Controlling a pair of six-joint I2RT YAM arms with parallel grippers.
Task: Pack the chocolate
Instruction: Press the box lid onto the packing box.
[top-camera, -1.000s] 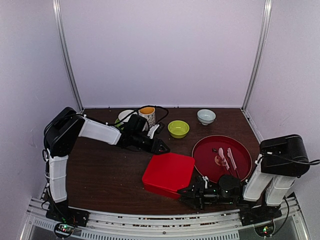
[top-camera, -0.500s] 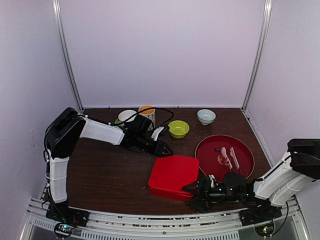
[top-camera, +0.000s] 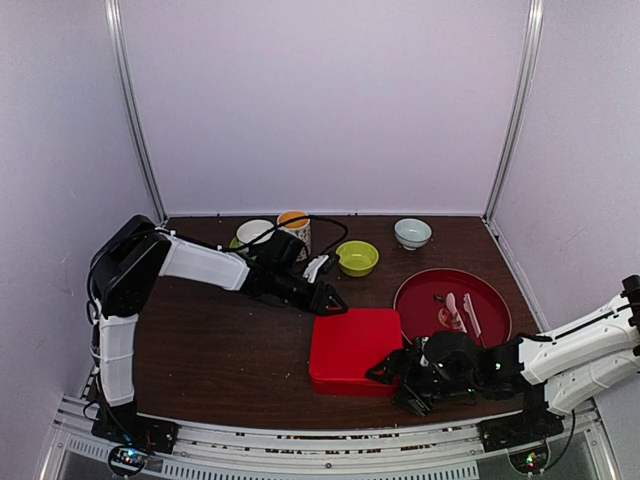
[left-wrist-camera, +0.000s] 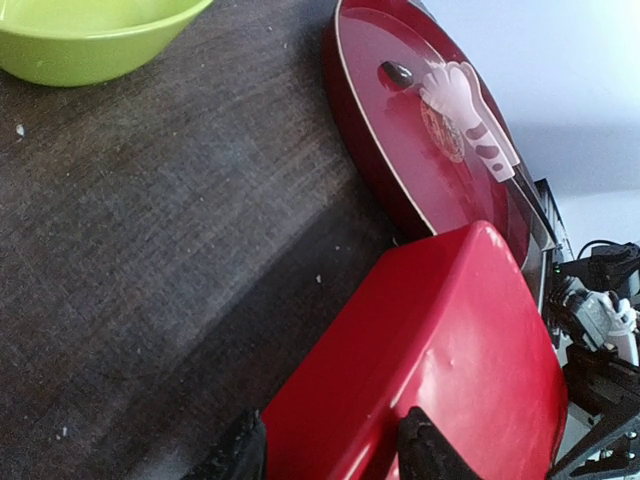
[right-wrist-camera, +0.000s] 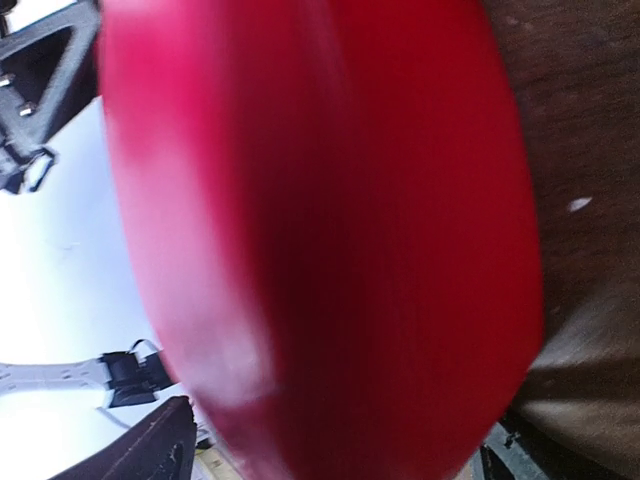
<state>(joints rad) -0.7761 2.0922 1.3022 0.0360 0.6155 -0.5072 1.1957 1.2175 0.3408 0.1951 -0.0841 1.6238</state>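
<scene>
I am letting go of the red box (top-camera: 350, 345) with my right gripper. A second ago my right gripper (top-camera: 392, 372) was clamped on its near-right corner and dragging it; now those jaws are spreading wide. In the right wrist view my fingers (right-wrist-camera: 160, 445) are standing clear on either side of the red bulk filling the picture. The box is now sitting further right than it was, squared up and just beside the round red tray (top-camera: 420, 320).

My left gripper (top-camera: 328, 298) is hanging over the box's far-left corner with its jaws partly spread and pinching that corner between them. I cannot tell whether it is gripping the lid itself.

The chocolate (left-wrist-camera: 397, 72) is lying on the tray, near the pink-handled utensils (top-camera: 471, 318), with none of it in the box. One dark oval piece is showing plainly; any others are too small to make out.

I am judging that the box has only been positioned. It is looking closed, so the lid probably needs opening before any sweet goes in.
</scene>
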